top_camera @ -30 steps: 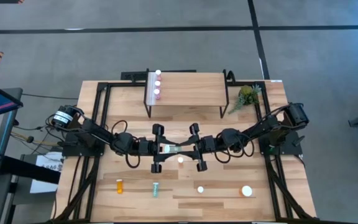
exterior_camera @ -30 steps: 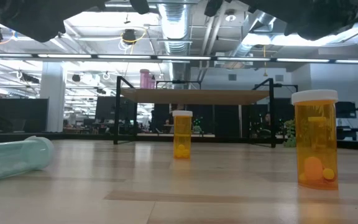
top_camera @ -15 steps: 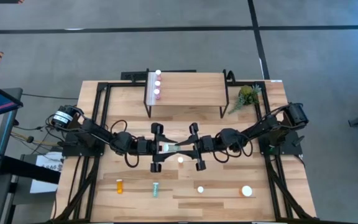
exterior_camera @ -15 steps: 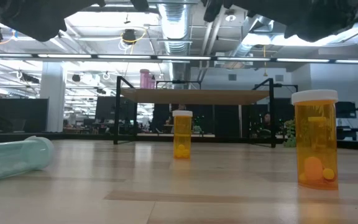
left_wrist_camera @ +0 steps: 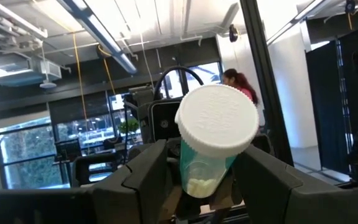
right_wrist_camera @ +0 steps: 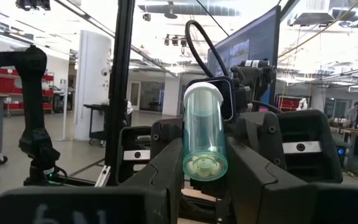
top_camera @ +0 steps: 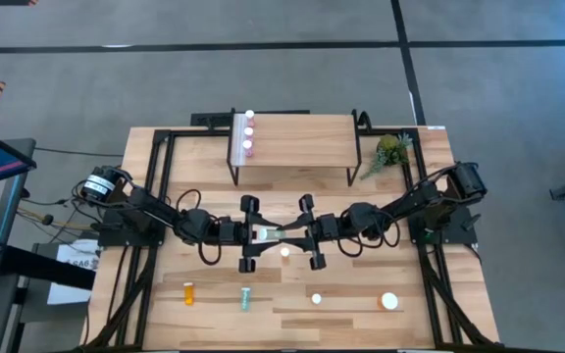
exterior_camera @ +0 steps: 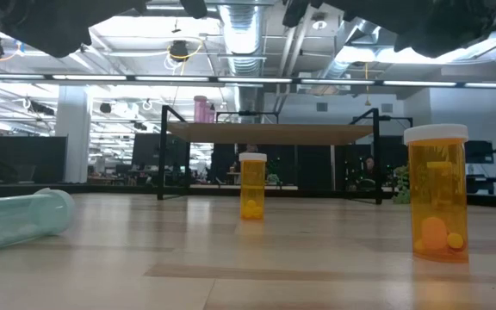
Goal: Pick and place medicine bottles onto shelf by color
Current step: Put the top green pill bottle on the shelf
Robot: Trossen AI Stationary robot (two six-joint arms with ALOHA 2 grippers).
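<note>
1. The teal bottle [top_camera: 271, 234] hangs level above the counter [top_camera: 361, 294] at mid-span, its long axis running from one arm to the other, white cap toward the left arm.
2. The right tool [top_camera: 292, 235] clamps its base end.
3. The left tool [top_camera: 255, 233] brackets the cap end, fingers [left_wrist_camera: 148, 171] parted, apparently not gripping.
4. The shelf [top_camera: 302, 137] lies beyond, pink bottles [top_camera: 248, 131] on its left end.
</note>
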